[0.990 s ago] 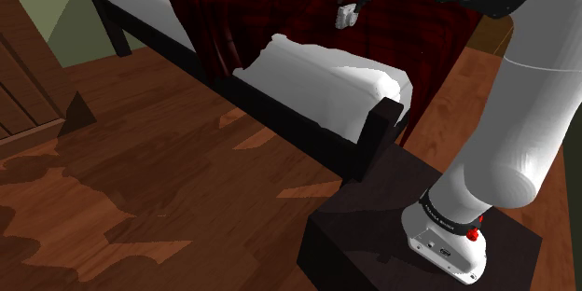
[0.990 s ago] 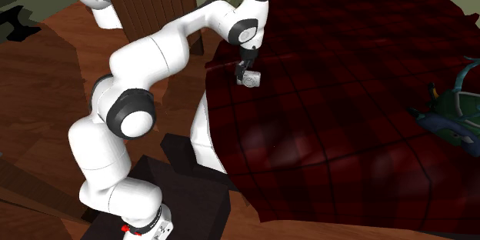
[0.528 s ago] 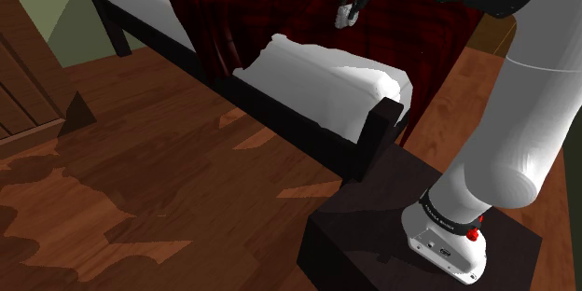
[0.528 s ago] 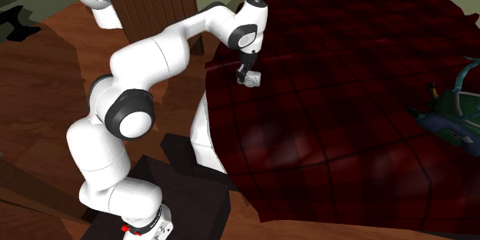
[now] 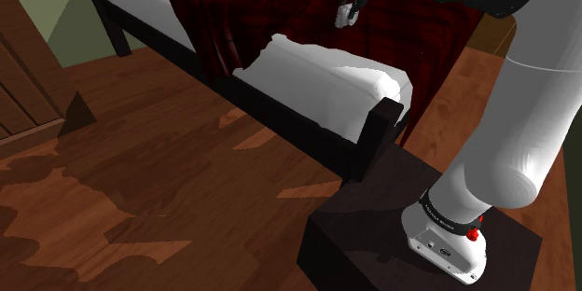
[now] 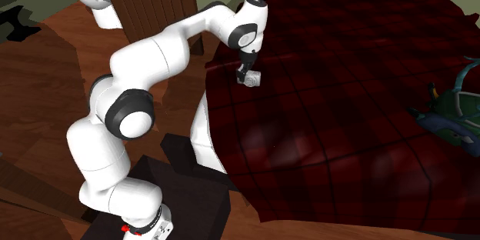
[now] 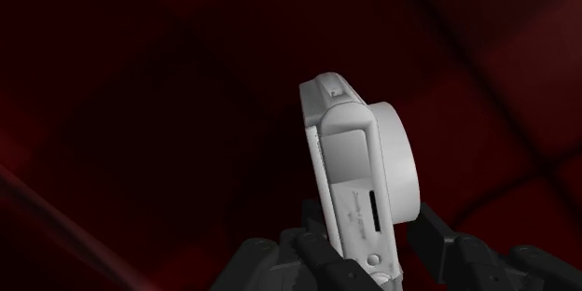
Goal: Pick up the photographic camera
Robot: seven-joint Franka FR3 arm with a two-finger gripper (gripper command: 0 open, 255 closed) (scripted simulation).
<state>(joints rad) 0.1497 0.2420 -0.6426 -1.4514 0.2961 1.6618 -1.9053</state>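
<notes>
A small pale grey photographic camera with a round lens stands on edge on the dark red plaid bedspread. My black gripper is shut on its lower part, one finger on the back and the other on the lens side. In the shoulder view the gripper reaches down onto the camera on the bed's near side. The second exterior view has the camera under the gripper, close to the bedspread's edge nearest the arm.
A white pillow and the dark bed frame post lie between my stand and the camera. A teal object sits on the bed's far side. A toilet and a wooden door stand behind the arm.
The gripper came down over the camera and its fingers closed on it. Over the last half second nothing has visibly moved.
</notes>
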